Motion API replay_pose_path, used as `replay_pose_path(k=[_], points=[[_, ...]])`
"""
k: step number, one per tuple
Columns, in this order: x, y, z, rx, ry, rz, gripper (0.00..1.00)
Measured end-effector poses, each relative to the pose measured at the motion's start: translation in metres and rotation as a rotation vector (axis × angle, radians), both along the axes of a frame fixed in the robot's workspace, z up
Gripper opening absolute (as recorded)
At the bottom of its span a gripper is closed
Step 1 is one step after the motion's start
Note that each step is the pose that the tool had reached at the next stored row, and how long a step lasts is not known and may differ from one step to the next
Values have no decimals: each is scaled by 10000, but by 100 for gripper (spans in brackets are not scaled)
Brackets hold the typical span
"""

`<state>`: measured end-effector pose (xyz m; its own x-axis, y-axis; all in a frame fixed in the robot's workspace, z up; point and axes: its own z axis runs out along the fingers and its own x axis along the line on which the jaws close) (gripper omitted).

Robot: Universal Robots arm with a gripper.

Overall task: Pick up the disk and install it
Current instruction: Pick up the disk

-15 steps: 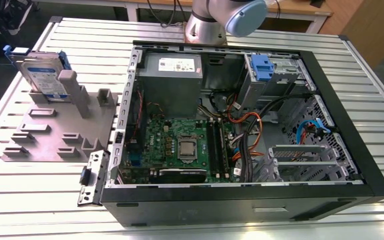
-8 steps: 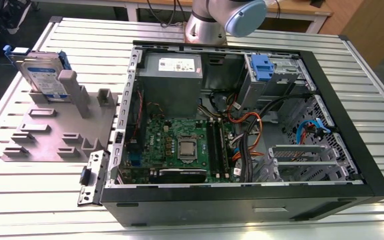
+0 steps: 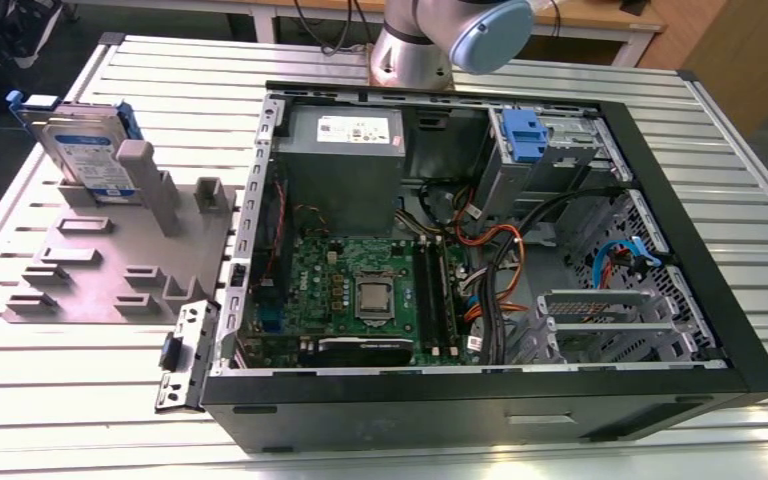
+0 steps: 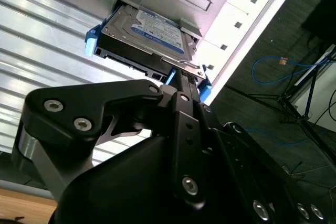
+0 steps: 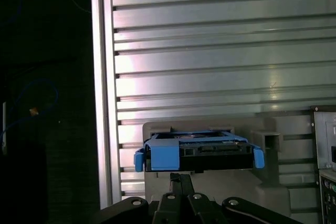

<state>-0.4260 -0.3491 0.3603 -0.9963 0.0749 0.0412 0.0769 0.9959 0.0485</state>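
one ribbed metal table [image 3: 64, 420] carries everything. on it lies an open black computer case [image 3: 700, 255], boards and cables exposed. beside the case, toward the exterior view's left, sits a grey slotted fixture [image 3: 104, 270]. the disk [image 3: 88, 150] stands upright on its edge in a slot of that fixture, with a blue carrier around it. in both wrist views the gripper [image 5: 181, 178] [image 4: 181, 75] points toward the disk, its fingers pressed together with nothing between them.
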Motion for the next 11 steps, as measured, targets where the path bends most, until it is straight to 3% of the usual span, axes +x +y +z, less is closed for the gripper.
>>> replay_pose_path(k=[4,11], points=[[-1,0,0,0,1,84,11],[-1,0,0,0,0,805,11]])
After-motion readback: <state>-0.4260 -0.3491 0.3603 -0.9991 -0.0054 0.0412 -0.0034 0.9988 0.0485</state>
